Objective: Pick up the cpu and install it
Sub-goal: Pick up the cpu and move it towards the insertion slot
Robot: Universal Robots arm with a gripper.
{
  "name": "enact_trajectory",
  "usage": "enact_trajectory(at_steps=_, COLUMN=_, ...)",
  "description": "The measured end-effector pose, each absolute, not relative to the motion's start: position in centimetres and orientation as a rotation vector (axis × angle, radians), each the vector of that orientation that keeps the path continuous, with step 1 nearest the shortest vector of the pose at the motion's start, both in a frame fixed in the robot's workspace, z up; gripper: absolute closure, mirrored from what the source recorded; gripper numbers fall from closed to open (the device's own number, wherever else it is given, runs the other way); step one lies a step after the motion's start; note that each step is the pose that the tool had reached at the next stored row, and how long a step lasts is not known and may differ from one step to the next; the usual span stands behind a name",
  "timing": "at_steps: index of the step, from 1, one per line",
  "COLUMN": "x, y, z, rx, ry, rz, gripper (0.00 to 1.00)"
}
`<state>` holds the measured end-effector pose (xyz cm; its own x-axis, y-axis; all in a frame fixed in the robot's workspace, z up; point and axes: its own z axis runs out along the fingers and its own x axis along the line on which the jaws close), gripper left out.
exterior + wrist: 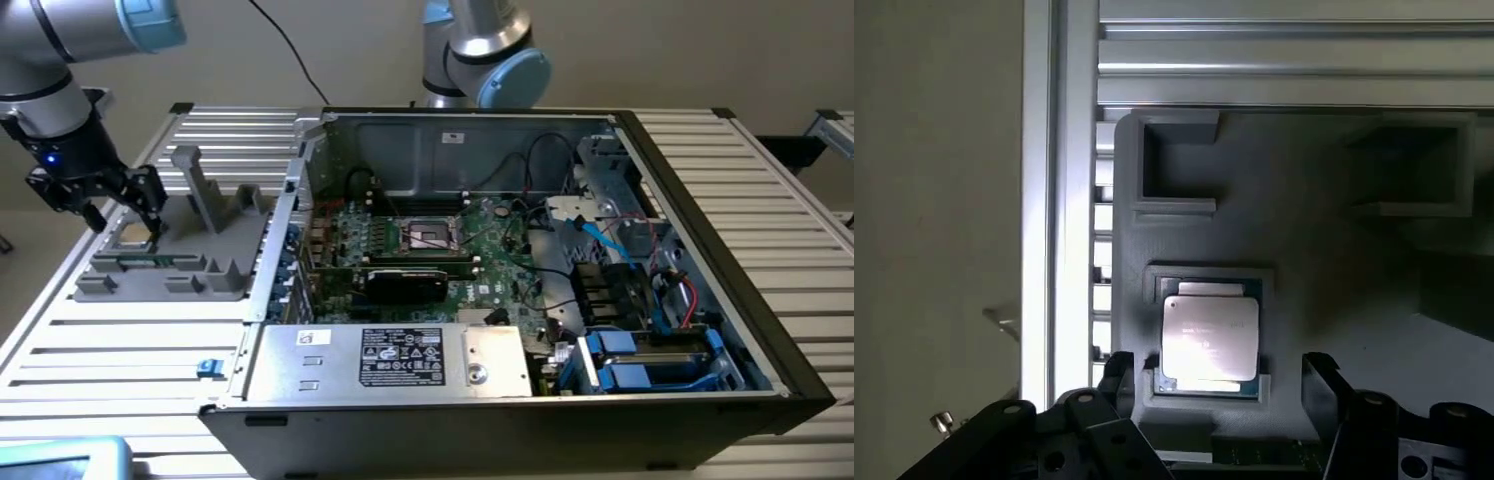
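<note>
With the spread, empty end effector (122,213) poised over the cpu (1210,337), seated ungrasped in the grey holder (1324,270) below, pick-up is judged underway and a centred, level grip is called for.

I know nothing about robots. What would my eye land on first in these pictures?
Probably the big open computer case in the middle of the slatted table, its green motherboard laid bare. Then the robot's gripper at the exterior view's left, open and poised over a small shiny cpu that lies in a pocket of a grey holder tray.
</note>
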<state>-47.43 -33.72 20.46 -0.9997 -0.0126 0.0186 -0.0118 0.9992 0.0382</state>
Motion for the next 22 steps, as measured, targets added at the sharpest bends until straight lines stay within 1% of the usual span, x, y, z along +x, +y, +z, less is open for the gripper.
enact_trajectory(at_steps=22, x=-47.7, y=-33.2, z=19.2, rx=0.011, ry=-3.132, rz=-0.059, gripper=0.23)
